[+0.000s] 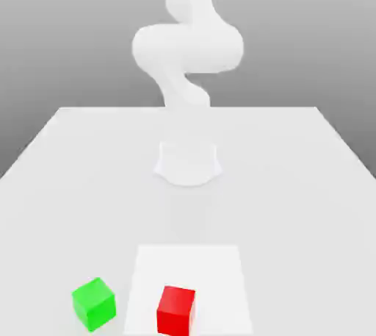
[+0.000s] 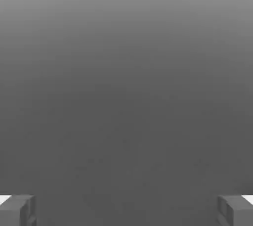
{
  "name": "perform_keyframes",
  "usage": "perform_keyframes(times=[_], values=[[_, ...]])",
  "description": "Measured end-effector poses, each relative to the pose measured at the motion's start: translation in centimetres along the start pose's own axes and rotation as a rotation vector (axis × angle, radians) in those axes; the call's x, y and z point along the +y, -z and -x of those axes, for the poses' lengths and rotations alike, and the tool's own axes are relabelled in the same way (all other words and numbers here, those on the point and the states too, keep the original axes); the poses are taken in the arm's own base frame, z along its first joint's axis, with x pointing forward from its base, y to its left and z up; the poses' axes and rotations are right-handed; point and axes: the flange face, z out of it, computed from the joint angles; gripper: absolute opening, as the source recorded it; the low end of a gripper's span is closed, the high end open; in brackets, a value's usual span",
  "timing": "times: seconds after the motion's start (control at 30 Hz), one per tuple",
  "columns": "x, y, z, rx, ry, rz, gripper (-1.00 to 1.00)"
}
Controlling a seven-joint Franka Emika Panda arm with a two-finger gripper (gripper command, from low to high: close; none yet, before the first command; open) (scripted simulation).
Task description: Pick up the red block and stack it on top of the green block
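A: Jaw state? Hand view has the grey two-finger gripper [image 2: 126, 211].
B: Fingers wide apart, nothing between them.
A: Blocks?
B: Small matte bright red cube [image 1: 176, 311] is away from the jaws, on the pale square patch [image 1: 188, 261]. Small matte bright green cube [image 1: 94, 304] also away from them, off the patch, toward the exterior view's left, apart from the red one.
A: Exact offset to the jaws?
B: Can't tell; hand view is plain grey, probably background.
A: Risks?
B: Both cubes look turned. Misaligned fingers could catch red's corner and skew it. Off-centre release could topple it off green.
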Motion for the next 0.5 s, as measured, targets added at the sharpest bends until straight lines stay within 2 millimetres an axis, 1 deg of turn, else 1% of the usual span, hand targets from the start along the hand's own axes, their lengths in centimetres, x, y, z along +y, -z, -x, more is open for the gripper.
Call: perform_keyframes(times=[0.1,0.23,0.37,0.5], values=[[0.5,-6.2,0.2,-0.058,-0.022,0.069,0.00],[1.9,-14.0,1.3,-0.132,-0.049,0.158,0.00],[4.3,-21.2,3.1,-0.204,-0.077,0.248,0.00],[7.4,-27.9,5.6,-0.274,-0.105,0.338,0.00]])
